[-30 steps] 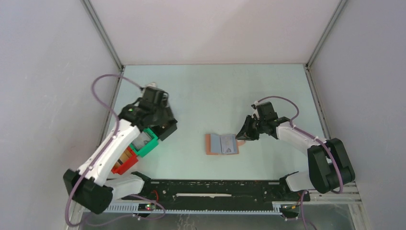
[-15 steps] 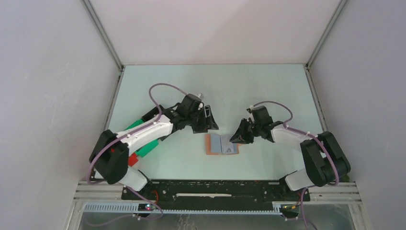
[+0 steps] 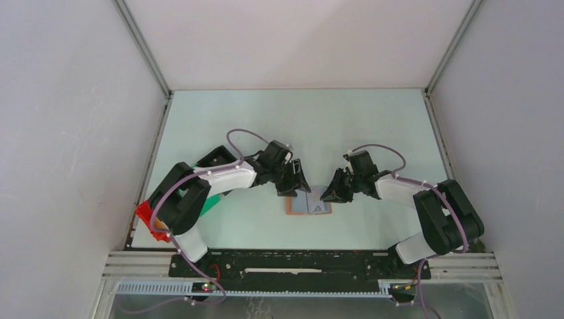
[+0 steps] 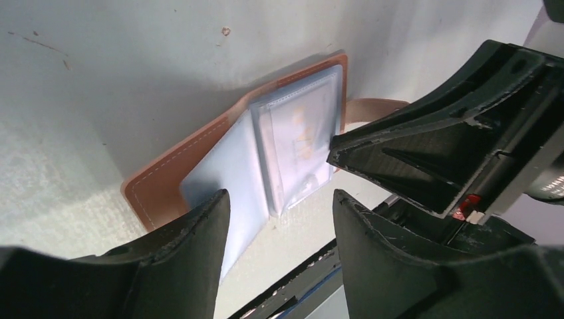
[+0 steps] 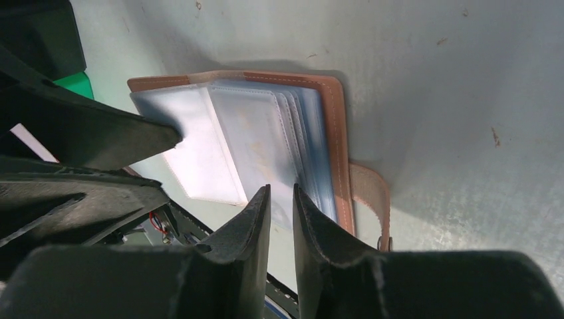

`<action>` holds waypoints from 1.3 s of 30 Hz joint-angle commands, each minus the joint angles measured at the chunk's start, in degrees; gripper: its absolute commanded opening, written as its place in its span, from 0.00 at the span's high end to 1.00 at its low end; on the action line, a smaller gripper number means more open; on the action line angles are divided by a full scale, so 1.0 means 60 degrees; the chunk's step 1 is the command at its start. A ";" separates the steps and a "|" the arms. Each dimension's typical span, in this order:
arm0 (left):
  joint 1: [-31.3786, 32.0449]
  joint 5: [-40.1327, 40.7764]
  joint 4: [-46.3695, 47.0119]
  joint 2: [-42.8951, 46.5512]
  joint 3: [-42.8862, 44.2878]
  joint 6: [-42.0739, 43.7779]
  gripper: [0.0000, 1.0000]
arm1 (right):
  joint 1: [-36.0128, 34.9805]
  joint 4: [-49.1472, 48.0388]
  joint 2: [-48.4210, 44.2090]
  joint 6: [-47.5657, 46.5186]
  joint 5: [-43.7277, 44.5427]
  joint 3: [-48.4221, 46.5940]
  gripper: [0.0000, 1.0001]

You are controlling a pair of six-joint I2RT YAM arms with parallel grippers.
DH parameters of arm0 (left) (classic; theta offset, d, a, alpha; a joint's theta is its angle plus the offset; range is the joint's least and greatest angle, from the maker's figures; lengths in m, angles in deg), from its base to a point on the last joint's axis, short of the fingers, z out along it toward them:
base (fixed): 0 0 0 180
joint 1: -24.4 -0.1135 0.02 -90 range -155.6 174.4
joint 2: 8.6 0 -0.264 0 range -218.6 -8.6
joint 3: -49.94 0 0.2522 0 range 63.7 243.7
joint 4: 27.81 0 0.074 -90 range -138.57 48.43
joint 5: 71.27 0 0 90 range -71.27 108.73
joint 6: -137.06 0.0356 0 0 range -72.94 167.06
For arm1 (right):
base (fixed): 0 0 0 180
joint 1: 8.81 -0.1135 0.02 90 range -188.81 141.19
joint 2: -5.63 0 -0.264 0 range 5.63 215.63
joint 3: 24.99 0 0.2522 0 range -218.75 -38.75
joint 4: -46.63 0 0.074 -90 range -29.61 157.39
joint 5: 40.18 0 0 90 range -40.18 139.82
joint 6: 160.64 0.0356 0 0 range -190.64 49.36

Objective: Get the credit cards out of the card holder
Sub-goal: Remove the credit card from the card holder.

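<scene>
The card holder (image 3: 307, 205) lies opened flat just toward 6 o'clock from the centre of the table (image 3: 299, 123). Its tan cover is down and its clear sleeves face up, so the pockets can be reached from above. The credit cards (image 4: 299, 133) sit inside those sleeves, none of them out yet. The closing tab (image 5: 372, 193) sticks out at the holder's 3 o'clock edge.

The left gripper (image 4: 279, 199) hangs over the holder's 10 o'clock corner with its jaws wide apart and nothing between them, probably placed to pin the cover. The right gripper (image 5: 281, 193) leans in from 3 o'clock with its 2 fingers only narrowly parted over the sleeve stack, a gap that suits pinching 1 thin card. Whether its tips touch the plastic cannot be told.

At the holder's 9 o'clock, well apart, a green bin (image 3: 213, 202) and a red bin (image 3: 147, 218) show behind the left arm.
</scene>
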 commanded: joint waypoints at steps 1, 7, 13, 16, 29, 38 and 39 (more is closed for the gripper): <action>0.0020 -0.0145 0.0406 -0.0312 -0.0192 0.0030 0.37 | -0.0052 -0.0353 0.0267 -0.0060 0.0185 0.0092 0.73; 0.0016 -0.0211 0.0776 -0.0846 -0.0281 0.0128 0.37 | -0.0092 -0.0679 0.0383 0.0172 -0.0220 0.0136 0.73; 0.0012 -0.0567 0.1584 -0.0963 -0.0541 0.0140 0.38 | -0.0127 -0.1259 0.0832 0.0387 -0.0868 0.0136 0.73; 0.0014 -0.0594 0.1692 -0.0850 -0.0594 0.0193 0.39 | -0.0210 -0.1300 0.1110 0.0410 -0.0872 0.0136 0.73; -0.0009 -0.0532 0.1767 -0.0685 -0.0670 0.0334 0.41 | -0.0265 -0.1015 0.0340 0.0480 -0.0475 0.0136 0.72; -0.0039 0.0241 0.0837 0.0122 -0.0939 0.0518 0.41 | -0.0309 -0.1954 0.1018 0.1010 -0.0806 0.0443 0.73; -0.0038 0.0385 0.0668 0.0288 -0.0963 0.0593 0.41 | -0.0321 -0.2051 0.1048 0.1070 -0.0838 0.0480 0.73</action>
